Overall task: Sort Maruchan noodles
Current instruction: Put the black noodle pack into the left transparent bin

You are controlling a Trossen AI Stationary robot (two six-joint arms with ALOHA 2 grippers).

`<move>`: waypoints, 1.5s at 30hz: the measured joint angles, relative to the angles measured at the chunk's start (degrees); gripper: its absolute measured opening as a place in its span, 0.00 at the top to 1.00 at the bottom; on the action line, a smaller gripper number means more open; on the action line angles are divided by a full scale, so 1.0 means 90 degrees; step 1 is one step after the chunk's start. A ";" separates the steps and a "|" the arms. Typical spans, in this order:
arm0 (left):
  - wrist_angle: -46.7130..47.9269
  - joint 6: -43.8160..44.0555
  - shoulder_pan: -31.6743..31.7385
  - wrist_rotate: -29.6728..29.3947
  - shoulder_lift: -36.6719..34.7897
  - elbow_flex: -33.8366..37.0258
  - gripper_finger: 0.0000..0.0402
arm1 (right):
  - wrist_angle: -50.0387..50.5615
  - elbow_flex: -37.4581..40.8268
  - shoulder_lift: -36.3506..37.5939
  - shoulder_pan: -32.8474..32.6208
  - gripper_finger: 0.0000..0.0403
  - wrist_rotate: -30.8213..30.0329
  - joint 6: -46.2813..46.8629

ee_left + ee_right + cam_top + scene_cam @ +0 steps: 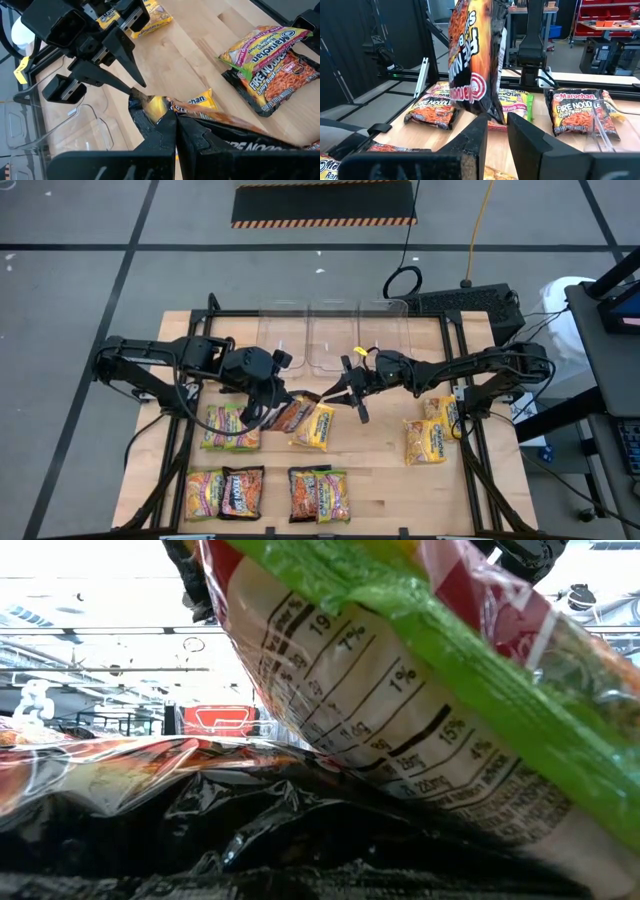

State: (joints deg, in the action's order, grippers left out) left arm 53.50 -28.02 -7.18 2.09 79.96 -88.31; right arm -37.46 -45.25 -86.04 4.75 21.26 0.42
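Note:
A black Maruchan Fire Noodles packet hangs over the table's middle between my two grippers. My left gripper is shut on it from the left, and my right gripper is part open around it from the right. In the right wrist view the packet stands upright above my right gripper. A yellow packet lies flat on the table just below it. My left gripper shows at the bottom of its own view. My left gripper pinches one edge of the black packet between its two fingers, slanting down from the table's left side. The packet is lifted off the table. My right gripper has its fingertips part open around the packet's lower corner, coming level from the table's right side. The packet rises upright above that corner, clear of the table.
Green-and-yellow packets lie at the left. Several packets line the near edge and yellow ones lie at the right. Clear bins stand at the far edge. A green packet and a black one fill the low view.

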 joint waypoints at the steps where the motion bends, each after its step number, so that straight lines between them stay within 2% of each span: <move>1: -0.0001 -0.0008 0.0000 0.0000 0.0000 0.0000 1.00 | 0.0001 0.0000 0.0000 0.0000 0.83 -0.0001 -0.0042; 17: -0.0138 -0.0249 0.0013 0.0115 -0.0002 0.0000 1.00 | -0.0228 -0.0001 -0.0034 0.0000 0.83 -0.0005 -0.0158; 33: -0.0185 -0.0280 0.0186 0.0330 -0.0005 -0.0002 1.00 | -0.0337 -0.0817 -0.1043 0.0000 0.83 0.0332 -0.0282; 36: -0.0185 -0.0280 0.0185 0.0330 -0.0005 -0.0002 1.00 | -0.0333 -0.0845 -0.1071 0.0000 0.86 0.0330 -0.0468; 40: -0.0185 -0.0224 0.0185 0.0329 -0.0005 -0.0002 1.00 | -0.0316 -0.0845 -0.1025 0.0000 0.97 0.0327 -0.0766; 45: -0.0185 -0.0081 0.0184 0.0297 -0.0005 -0.0002 1.00 | -0.0251 -0.0845 -0.0933 0.0000 1.00 0.0321 -0.1013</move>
State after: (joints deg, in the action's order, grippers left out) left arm 51.83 -28.75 -5.52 4.76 79.92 -88.33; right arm -39.71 -52.86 -94.43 4.75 24.15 -8.69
